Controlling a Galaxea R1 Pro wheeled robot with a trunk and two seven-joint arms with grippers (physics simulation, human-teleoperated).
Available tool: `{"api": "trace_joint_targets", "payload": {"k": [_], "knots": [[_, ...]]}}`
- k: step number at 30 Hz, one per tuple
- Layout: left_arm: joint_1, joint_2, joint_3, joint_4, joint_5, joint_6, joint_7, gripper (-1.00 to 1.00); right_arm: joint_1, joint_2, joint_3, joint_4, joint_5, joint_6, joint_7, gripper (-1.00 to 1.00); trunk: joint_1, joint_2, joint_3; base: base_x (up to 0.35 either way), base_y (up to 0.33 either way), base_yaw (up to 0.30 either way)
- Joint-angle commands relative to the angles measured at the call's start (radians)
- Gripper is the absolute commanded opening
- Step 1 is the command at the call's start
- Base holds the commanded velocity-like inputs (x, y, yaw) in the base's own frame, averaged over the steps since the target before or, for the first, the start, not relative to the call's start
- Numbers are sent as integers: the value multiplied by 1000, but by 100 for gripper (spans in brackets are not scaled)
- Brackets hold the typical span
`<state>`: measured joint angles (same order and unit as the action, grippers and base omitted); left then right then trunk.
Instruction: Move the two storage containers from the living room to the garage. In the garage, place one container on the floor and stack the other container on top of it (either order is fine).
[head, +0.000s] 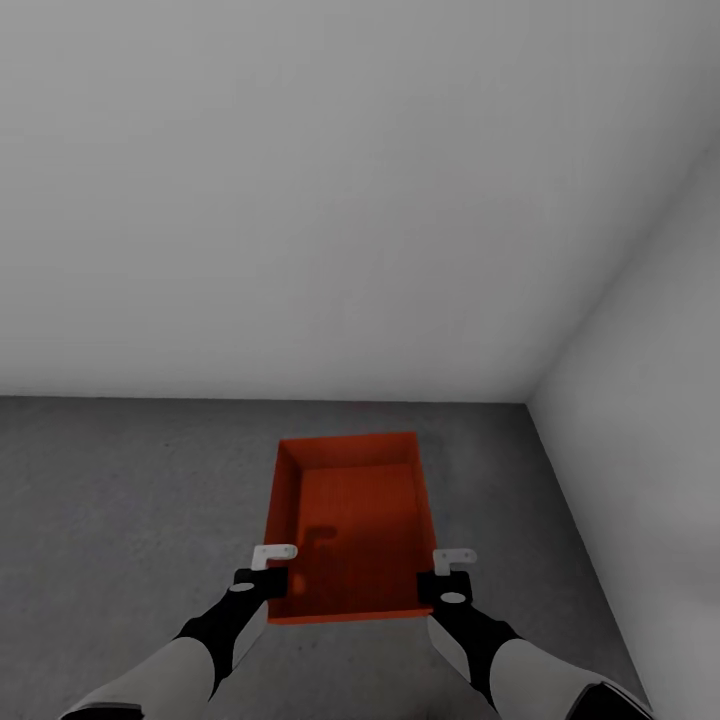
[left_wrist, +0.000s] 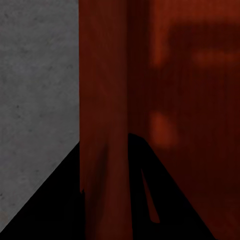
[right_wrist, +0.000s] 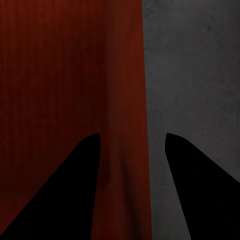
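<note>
One orange-red open-top storage container (head: 345, 520) sits low over the dark grey concrete floor (head: 120, 500) of the garage, close to a corner; I cannot tell whether it touches the floor. My left gripper (head: 270, 565) is at its near left wall. In the left wrist view, that gripper (left_wrist: 105, 140) has both black fingers pressed against the container wall (left_wrist: 102, 90). At the near right wall, my right gripper (head: 450, 570) straddles the container wall (right_wrist: 125, 75). In the right wrist view, this gripper (right_wrist: 132, 135) shows a strip of floor between its outer finger and the wall.
A plain white wall (head: 300, 200) stands straight ahead just beyond the container. A second white wall (head: 650, 400) closes in on the right, forming a corner. Grey concrete stretches away to the left and lies in a narrower band to the right.
</note>
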<state>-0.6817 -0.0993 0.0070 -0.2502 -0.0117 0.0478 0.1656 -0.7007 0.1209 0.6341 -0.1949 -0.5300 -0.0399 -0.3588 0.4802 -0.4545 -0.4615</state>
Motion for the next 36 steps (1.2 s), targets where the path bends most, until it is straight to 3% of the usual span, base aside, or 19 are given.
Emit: {"api": "trace_joint_targets", "payload": {"k": [1, 6, 36], "knots": [[-1, 67, 25, -7, 27, 4, -5, -100, 0, -60, -31, 0, -41, -2, 63, -100, 0, -2, -1, 0, 0, 0], [-1, 67, 25, -8, 27, 4, -3, -100, 0, -60, -31, 0, -41, -2, 63, -100, 0, -2, -1, 0, 0, 0], [-1, 66, 25, -8, 29, 4, -5, -100, 0, -60, -31, 0, -41, -2, 63, -100, 115, -212, -95, 0, 0, 0]]}}
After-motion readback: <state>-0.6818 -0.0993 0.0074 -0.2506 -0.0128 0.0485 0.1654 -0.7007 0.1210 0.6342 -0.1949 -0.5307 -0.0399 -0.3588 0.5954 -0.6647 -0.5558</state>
